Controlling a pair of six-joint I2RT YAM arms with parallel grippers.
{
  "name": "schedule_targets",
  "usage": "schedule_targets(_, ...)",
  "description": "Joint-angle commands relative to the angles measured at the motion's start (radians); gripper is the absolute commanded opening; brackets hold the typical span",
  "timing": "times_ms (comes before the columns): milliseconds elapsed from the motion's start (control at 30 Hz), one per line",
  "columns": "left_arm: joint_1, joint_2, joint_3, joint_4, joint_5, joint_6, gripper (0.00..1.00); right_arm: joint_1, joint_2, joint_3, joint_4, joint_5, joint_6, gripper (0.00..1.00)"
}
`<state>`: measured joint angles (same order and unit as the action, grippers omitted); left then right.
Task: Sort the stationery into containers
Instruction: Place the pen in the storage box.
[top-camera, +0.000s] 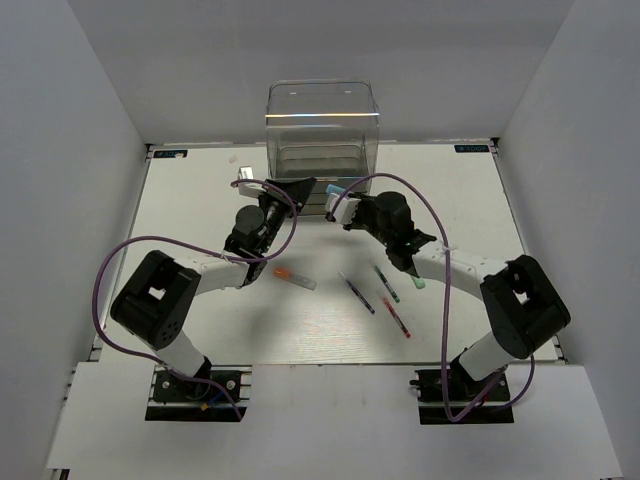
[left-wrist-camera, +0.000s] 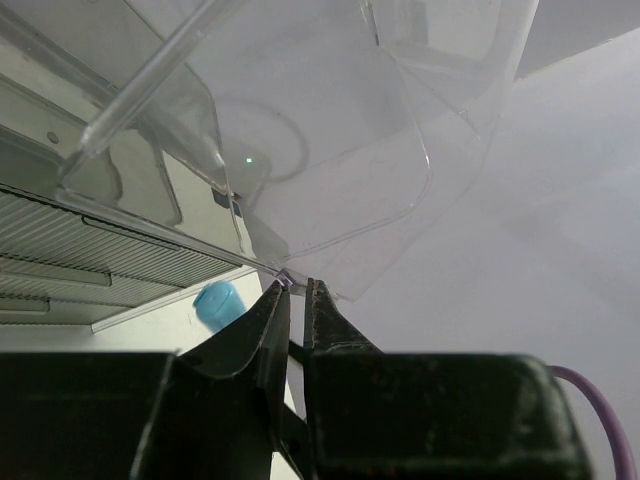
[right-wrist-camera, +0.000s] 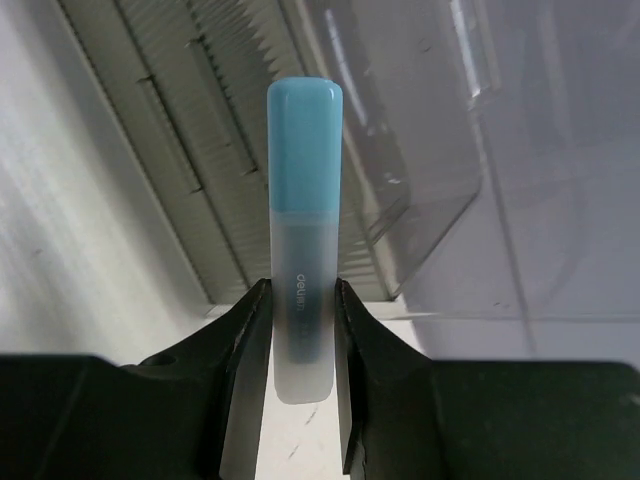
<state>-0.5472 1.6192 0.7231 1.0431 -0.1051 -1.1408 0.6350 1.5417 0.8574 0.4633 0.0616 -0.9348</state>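
Note:
The clear plastic organiser (top-camera: 322, 130) stands at the back centre of the table. My left gripper (top-camera: 303, 190) is high at its front, its jaws pinched on the thin edge of a clear drawer (left-wrist-camera: 330, 170); the fingertips (left-wrist-camera: 270, 300) meet at that lip. Beside it, my right gripper (top-camera: 347, 196) is shut on a light-blue marker (right-wrist-camera: 303, 200), whose cap points at the organiser's front. The marker's end (left-wrist-camera: 218, 303) shows in the left wrist view. On the table lie an orange-capped marker (top-camera: 293, 277), a dark pen (top-camera: 356, 292), a green pen (top-camera: 386, 283), a red pen (top-camera: 395, 315) and a mint-green marker (top-camera: 417, 283).
White walls close in the table (top-camera: 200, 210) on the left, right and back. Purple cables loop over both arms. The loose pens lie between the two arm bases, closer to the right arm.

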Motion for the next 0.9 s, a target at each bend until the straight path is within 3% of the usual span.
schedule_targets(0,-0.002,-0.062,0.03,0.041,-0.002,0.016,0.0,-0.001,0.017,0.032,0.175,0.015,-0.082,0.0)
schedule_targets(433,-0.002,-0.053,0.049,0.041,0.007,0.016,0.0,-0.003,0.158,0.022,0.514,0.049,-0.294,0.0)
schedule_targets(867,-0.002,-0.053,0.049,0.041,0.016,0.016,0.0,-0.008,0.299,0.04,0.69,0.05,-0.476,0.0)
